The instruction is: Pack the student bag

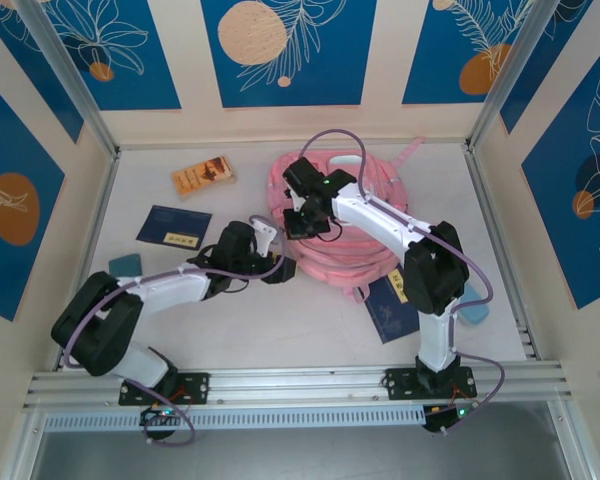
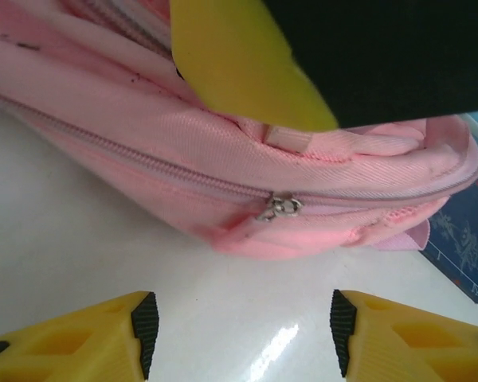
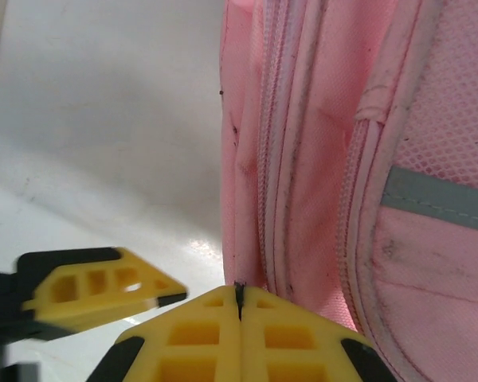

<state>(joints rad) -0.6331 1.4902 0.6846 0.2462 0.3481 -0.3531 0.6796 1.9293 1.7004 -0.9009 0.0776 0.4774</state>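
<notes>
The student bag (image 1: 355, 225), pink and soft, lies at the middle back of the table. Its side zipper runs across the left wrist view, with the metal zipper pull (image 2: 279, 207) facing my left gripper (image 2: 243, 330). That gripper hovers open well above the table a short way in front of the pull, nothing between its fingers. My right gripper (image 3: 239, 293) is shut, its tips pressed against the bag's (image 3: 327, 159) lower side seam beside a zipper line. From the top I see it at the bag's left edge (image 1: 305, 222), close above the left gripper (image 1: 275, 262).
An orange book (image 1: 203, 176) and a dark blue booklet (image 1: 173, 226) lie at the back left, with a teal item (image 1: 126, 264) nearer the left arm. A dark blue book (image 1: 392, 305) and a light blue item (image 1: 474, 312) lie by the right arm.
</notes>
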